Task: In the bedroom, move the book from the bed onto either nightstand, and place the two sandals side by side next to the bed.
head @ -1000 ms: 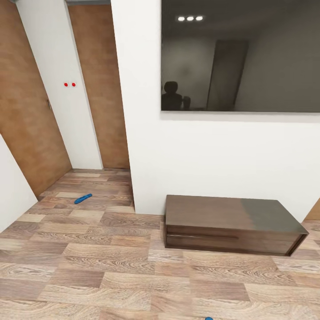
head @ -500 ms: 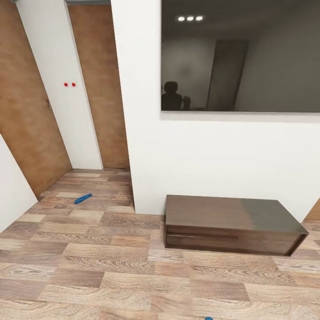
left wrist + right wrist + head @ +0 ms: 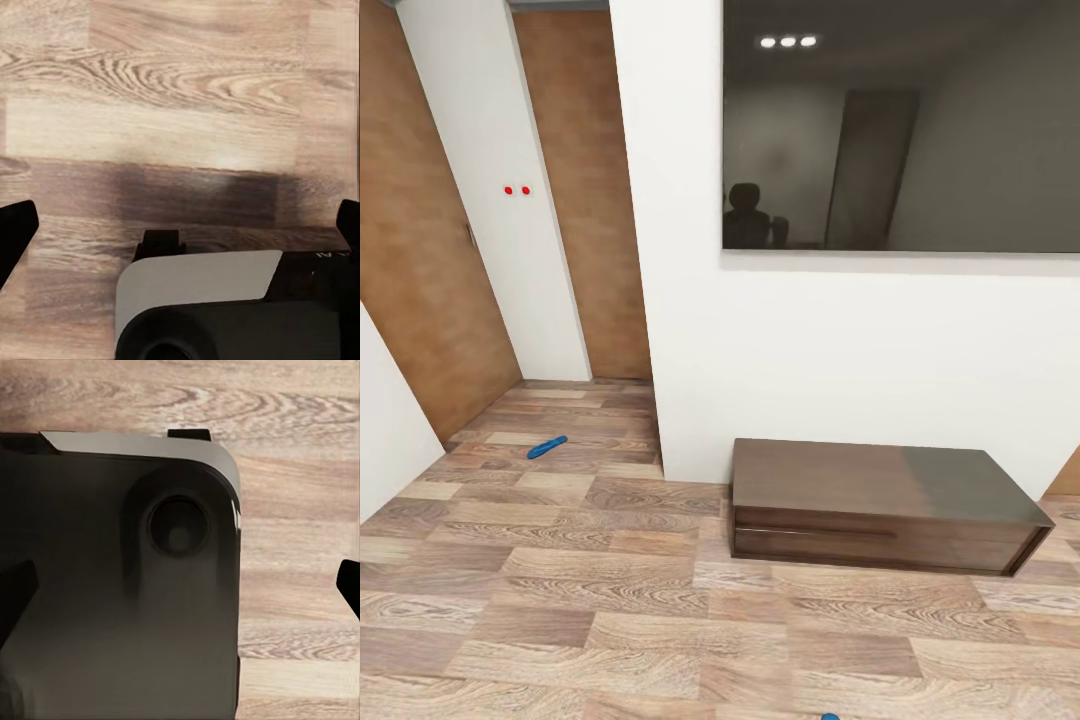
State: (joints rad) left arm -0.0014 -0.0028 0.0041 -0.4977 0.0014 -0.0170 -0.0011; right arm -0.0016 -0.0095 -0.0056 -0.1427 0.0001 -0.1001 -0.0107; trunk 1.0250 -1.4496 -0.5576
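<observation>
While both sets of fingers sit wide apart and empty, one sandal [image 3: 547, 446] lies off by the doors, another [image 3: 829, 716] close below; rolling forward might run that one over.

Head view: taken from standing height, aimed forward and down at a white wall [image 3: 840, 350] and the wood floor [image 3: 610, 600] before it; the wall is seen at middling range, a doorway recess at far left.

Left wrist view: pointed straight down at the floor [image 3: 180, 82] from close by, the robot's base [image 3: 202, 307] caught along one edge.

Right wrist view: likewise pointed down and near, largely blocked by the base [image 3: 112, 585]. Floor planks are shared by all three views.
</observation>
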